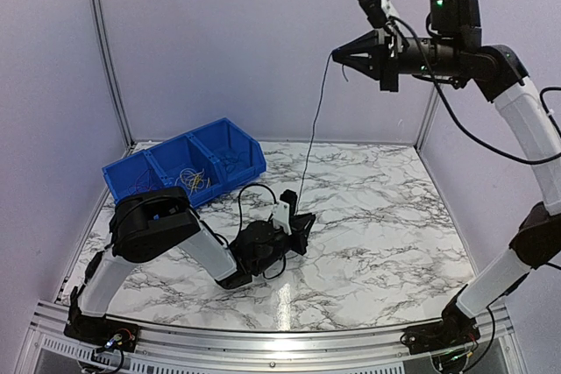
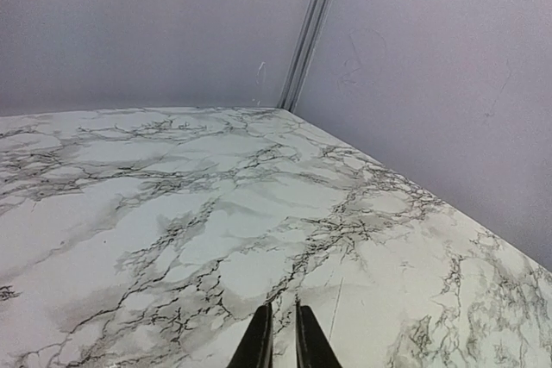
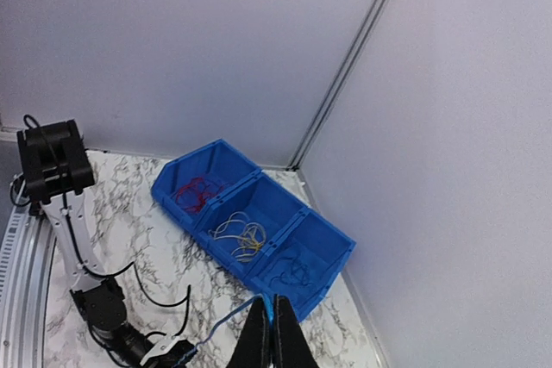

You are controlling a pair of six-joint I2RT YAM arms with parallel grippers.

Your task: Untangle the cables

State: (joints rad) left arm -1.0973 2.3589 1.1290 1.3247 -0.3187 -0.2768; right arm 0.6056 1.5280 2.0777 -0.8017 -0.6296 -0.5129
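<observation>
Marble counter (image 1: 377, 216): white with grey veins, closed in by pale panels.
Blue bin (image 1: 241, 170): at 10 o'clock on the counter in the top view, with three compartments in a row.
Sorted strands: the right wrist view shows red cables (image 3: 194, 194) in one end compartment, yellow cables (image 3: 241, 234) in the middle one and blue cables (image 3: 293, 271) in the other end.
Held cable (image 1: 316, 129): a single thin strand, dark from above and blue in the right wrist view. It hangs in the air from its top end at 1 o'clock down towards 7 o'clock, and ends near the middle of the counter, well apart from the bin.
Right jaws: raised high over the far side of the counter at 1 o'clock, closed on the top end of the strand.
Left jaws: low over the counter at the strand's lower end. The tips are drawn nearly together, with a slim gap showing in the left wrist view. A faint thin line lies just at 1 o'clock of the tips. Whether the strand sits between them cannot be told.
Left arm (image 1: 158, 225): folded low at 8 o'clock.
</observation>
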